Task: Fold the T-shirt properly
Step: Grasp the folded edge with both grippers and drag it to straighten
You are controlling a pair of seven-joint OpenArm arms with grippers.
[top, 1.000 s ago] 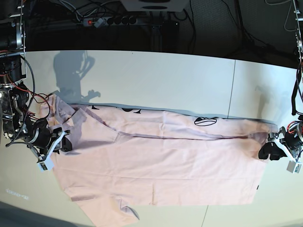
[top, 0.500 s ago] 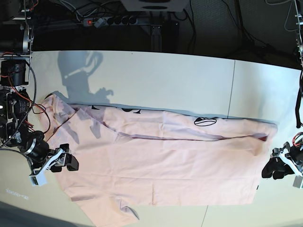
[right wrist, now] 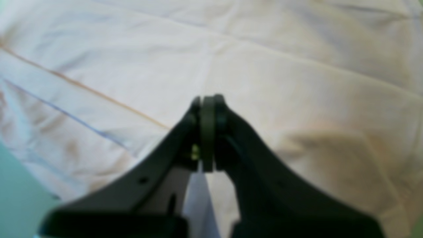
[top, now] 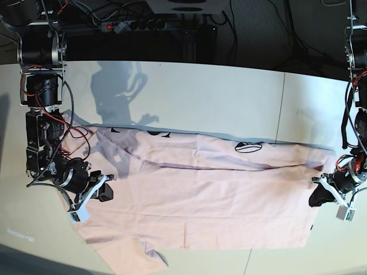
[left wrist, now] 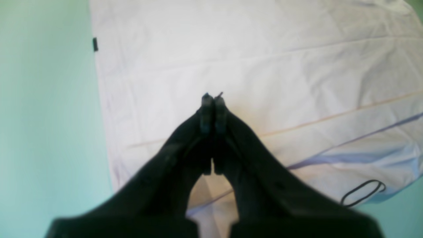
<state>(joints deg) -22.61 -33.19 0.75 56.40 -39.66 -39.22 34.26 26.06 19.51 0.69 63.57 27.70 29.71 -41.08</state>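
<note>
t-shirt point(top: 195, 195) lies flat between pressed-together left gripper point(top: 314, 198) and right gripper point(top: 106, 193).

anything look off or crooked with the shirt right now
Mostly tidy. The T-shirt lies flat across the table, folded lengthwise, but the fold is uneven: black lettering peeks out along the far edge, and one sleeve sticks out at the near corner. Both grippers are shut above the shirt's ends.
</note>
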